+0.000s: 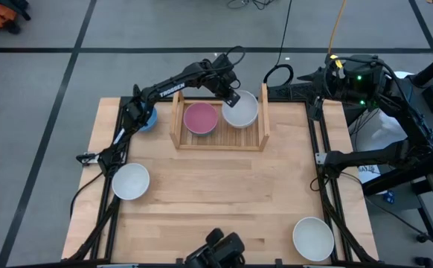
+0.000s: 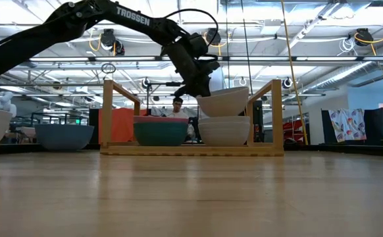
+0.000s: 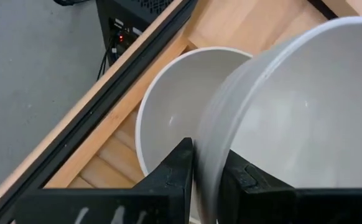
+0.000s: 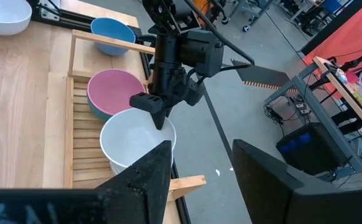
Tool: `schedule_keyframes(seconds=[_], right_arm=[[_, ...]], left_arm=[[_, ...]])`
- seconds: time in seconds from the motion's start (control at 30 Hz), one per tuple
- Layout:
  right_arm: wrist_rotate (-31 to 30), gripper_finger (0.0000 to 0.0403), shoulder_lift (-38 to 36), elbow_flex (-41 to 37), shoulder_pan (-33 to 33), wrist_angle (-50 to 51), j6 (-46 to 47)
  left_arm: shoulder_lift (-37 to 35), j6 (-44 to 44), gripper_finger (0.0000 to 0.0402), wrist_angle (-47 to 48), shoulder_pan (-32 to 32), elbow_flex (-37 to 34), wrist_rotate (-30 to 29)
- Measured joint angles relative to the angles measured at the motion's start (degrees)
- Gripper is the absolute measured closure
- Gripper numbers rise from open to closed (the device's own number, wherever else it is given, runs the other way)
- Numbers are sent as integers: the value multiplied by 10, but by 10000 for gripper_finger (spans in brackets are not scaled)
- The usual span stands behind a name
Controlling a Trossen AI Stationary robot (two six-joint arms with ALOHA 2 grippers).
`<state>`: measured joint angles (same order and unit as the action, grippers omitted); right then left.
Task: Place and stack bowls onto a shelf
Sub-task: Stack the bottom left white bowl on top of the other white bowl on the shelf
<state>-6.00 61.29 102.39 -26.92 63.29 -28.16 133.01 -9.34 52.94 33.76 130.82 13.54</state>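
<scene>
The light-wood shelf (image 1: 221, 141) stands at the table's far middle. On it a pink bowl (image 1: 200, 117) sits nested in a teal one (image 2: 160, 133), and to their right rests a white bowl (image 2: 224, 131). Just over that one hangs a second white bowl (image 2: 223, 101), tilted, with my left gripper (image 3: 209, 180) shut on it. Whether its underside touches the lower bowl I cannot tell. My right gripper (image 4: 199, 180) is open, raised off the table's far right corner. My left gripper pinches the upper white bowl's wall at its far rim (image 3: 207, 163), one finger (image 3: 175, 177) outside the bowl and one (image 3: 246, 180) inside. The fingers slant down from the table's far side. The bowl is tilted, directly over the white bowl on the shelf (image 3: 168, 106).
A blue bowl (image 1: 146, 117) sits just left of the shelf. One white bowl (image 1: 131, 181) lies at the table's left, another (image 1: 313, 238) near the front right corner. The shelf's upright side panels (image 2: 276, 112) flank the stacks. A person shows in the room behind the shelf (image 2: 177, 105).
</scene>
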Motion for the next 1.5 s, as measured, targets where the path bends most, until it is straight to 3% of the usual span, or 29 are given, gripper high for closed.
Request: schedule_keyframes(seconds=[0.47,0.57,0.73,1.03,1.27,1.5], right_arm=[[0,238,0,0,0,0,3],[0,238,0,0,0,0,3],[0,238,0,0,0,0,2],[0,238,0,0,0,0,0],[0,238,0,0,0,0,0],[0,238,0,0,0,0,0]], left_arm=[[1,-34,355,-76,-5,0,-20],[1,-45,355,-42,-3,0,-6],[1,-19,355,5,-2,0,-35],[1,0,357,4,-4,0,-35],[1,15,392,5,-5,0,-30],[1,18,343,5,-14,0,-30]])
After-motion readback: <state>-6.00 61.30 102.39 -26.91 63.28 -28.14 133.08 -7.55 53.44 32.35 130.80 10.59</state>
